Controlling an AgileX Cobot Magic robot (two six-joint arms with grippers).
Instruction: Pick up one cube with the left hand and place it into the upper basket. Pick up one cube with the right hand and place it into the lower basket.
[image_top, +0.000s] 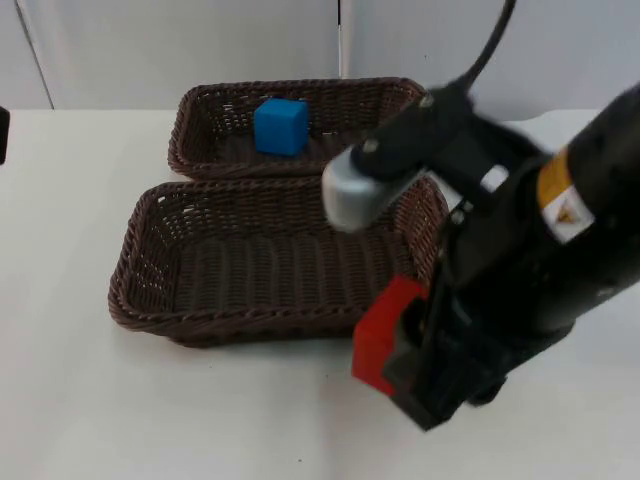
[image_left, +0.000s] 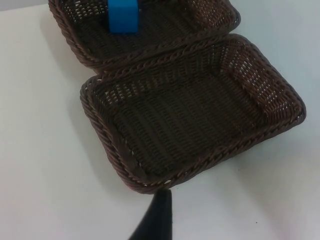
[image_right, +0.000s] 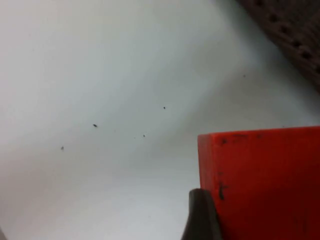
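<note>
The right end effector (image_top: 405, 365) is clenched on the red cube (image_top: 385, 330), raised just beside the lower basket (image_top: 150, 300). The blue cube (image_top: 280, 126) lies in the upper basket (image_top: 200, 100). The left end effector (image_left: 155, 220) hovers above the surface (image_top: 80, 400); it is partly open and empty.

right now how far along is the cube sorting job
About halfway. Done: the blue cube sits inside the upper basket. In hand: the right gripper is shut on the red cube, just off the near right corner of the lower basket. Left: carrying the red cube over the lower basket and releasing it.
</note>
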